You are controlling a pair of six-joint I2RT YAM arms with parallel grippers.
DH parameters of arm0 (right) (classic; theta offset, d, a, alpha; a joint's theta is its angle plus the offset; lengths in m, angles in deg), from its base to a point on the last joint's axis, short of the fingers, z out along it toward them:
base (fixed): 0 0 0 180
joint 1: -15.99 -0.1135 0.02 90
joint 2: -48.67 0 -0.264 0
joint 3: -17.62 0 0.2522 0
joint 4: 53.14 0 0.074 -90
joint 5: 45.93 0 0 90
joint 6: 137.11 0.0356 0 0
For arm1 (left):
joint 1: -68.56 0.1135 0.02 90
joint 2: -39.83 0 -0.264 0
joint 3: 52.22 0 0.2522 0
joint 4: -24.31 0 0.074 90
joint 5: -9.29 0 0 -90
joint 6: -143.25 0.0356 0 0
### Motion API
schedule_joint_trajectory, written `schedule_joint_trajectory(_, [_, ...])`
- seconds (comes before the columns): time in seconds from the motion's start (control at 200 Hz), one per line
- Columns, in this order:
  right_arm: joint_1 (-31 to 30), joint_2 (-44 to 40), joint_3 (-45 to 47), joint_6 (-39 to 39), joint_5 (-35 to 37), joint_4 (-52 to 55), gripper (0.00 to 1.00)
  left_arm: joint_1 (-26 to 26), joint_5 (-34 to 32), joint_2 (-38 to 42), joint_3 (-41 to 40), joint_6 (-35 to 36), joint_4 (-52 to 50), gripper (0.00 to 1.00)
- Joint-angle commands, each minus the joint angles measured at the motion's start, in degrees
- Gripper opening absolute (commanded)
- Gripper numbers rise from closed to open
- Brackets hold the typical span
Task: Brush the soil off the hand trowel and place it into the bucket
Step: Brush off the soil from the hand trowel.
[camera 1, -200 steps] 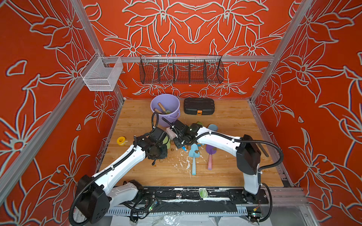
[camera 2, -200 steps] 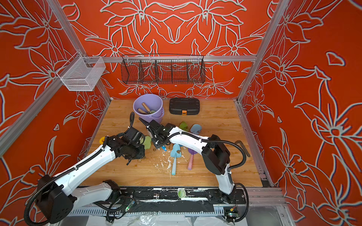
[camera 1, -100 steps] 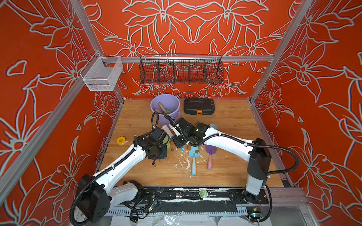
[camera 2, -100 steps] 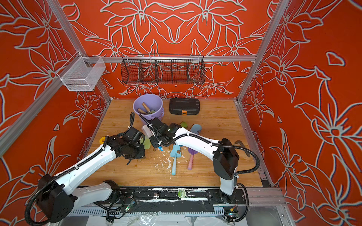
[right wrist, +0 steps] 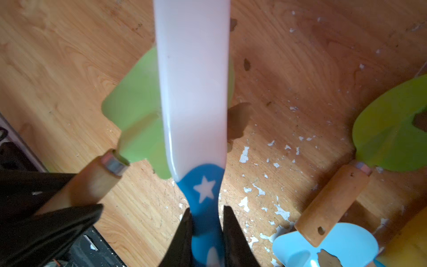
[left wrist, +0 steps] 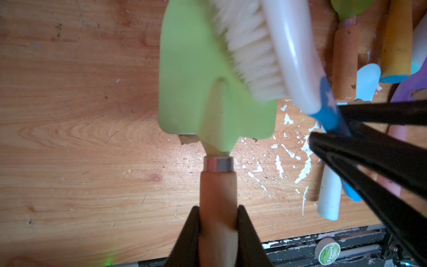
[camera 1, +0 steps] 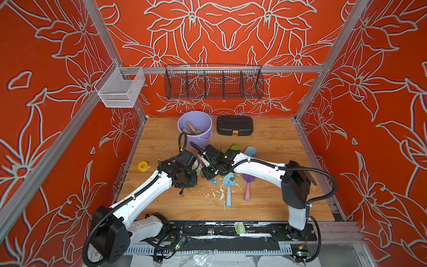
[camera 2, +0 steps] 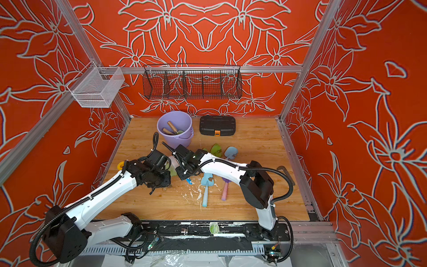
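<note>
Nearer the table's (left wrist: 69, 115) left edge, left tool (left wrist: 218, 212) pinched the hand trowel's (left wrist: 196, 69) handle; right tool's (right wrist: 205, 215) pinched brush (left wrist: 288, 46) crossed its blade.

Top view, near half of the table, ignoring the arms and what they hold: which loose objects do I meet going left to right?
yellow tape roll → light blue trowel → purple trowel
</note>
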Motion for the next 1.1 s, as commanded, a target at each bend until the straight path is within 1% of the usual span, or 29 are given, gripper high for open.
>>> schedule_joint_trajectory(0.0, [0.85,-2.64,2.58,1.1,2.35,1.65,0.0,0.53,-0.77,0.57,0.21,-0.24,-0.44,0.0])
schedule_joint_trajectory(0.225, [1.02,-4.42,5.19,1.73,3.06,1.3,0.0,1.48,-0.46,0.49,1.12,0.58,-0.44,0.0])
schedule_joint_trajectory(0.34, [2.13,-6.42,5.78,2.08,3.43,0.76,0.0,2.31,0.6,-0.24,1.2,0.64,0.37,0.0])
schedule_joint_trajectory(0.41, [3.43,-8.68,8.03,2.95,0.55,-2.22,0.0,2.97,2.83,-0.61,0.69,0.79,1.76,0.0])
schedule_joint_trajectory(0.495, [5.34,-11.77,12.72,5.92,-6.02,-9.24,0.0,4.35,6.63,0.13,-0.45,0.72,3.57,0.0])
schedule_joint_trajectory(0.535, [5.83,-12.04,13.5,6.56,-7.51,-10.01,0.0,5.82,9.76,0.76,-0.93,0.85,4.01,0.0])
schedule_joint_trajectory(0.555, [5.92,-11.91,13.3,6.46,-7.73,-9.2,0.0,7.09,12.49,1.04,-1.41,1.19,4.53,0.0])
schedule_joint_trajectory(0.59, [5.94,-11.85,13.07,6.26,-8.23,-8.34,0.0,9.89,18.17,2.0,-2.52,1.27,5.93,0.0])
schedule_joint_trajectory(0.666, [5.99,-13.02,14.84,7.31,-9.26,-10.46,0.0,16.31,30.71,4.53,-6.47,0.21,10.34,0.0])
schedule_joint_trajectory(0.706, [5.94,-13.07,15.16,7.53,-9.04,-10.14,0.0,19.08,35.77,6.05,-8.5,-0.8,12.88,0.0])
schedule_joint_trajectory(0.776, [6.24,-12.68,15.32,8.03,-10.93,-9.99,0.0,22.32,41.04,8.07,-10.7,-2.06,15.46,0.0])
schedule_joint_trajectory(0.851, [6.5,-14.15,18.65,10.44,-14.0,-15.77,0.0,24.7,46.57,9.24,-12.27,-3.4,18.11,0.0])
schedule_joint_trajectory(0.881, [6.5,-14.56,19.08,10.77,-14.79,-16.52,0.0,25.43,48.46,9.58,-12.9,-4.14,19.17,0.0])
schedule_joint_trajectory(0.936, [6.4,-14.7,18.16,10.25,-14.64,-14.47,0.0,27.02,50.6,9.74,-13.12,-4.37,18.96,0.0])
schedule_joint_trajectory(0.991, [6.46,-15.77,18.63,10.01,-13.86,-14.05,0.0,28.99,54.11,9.76,-13.59,-4.04,19.11,0.0])
schedule_joint_trajectory(1.056, [7.03,-17.84,21.27,12.08,-16.73,-18.37,0.0,31.14,57.79,9.73,-15.42,-5.79,22.17,0.0])
schedule_joint_trajectory(1.071, [7.21,-18.2,21.89,12.7,-17.41,-19.51,0.0,31.59,58.53,11.5,-15.82,-6.47,22.99,0.0])
schedule_joint_trajectory(1.096, [7.24,-18.79,22.59,13.49,-18.67,-21.09,0.0,32.2,59.88,11.94,-16.77,-7.79,24.92,0.0])
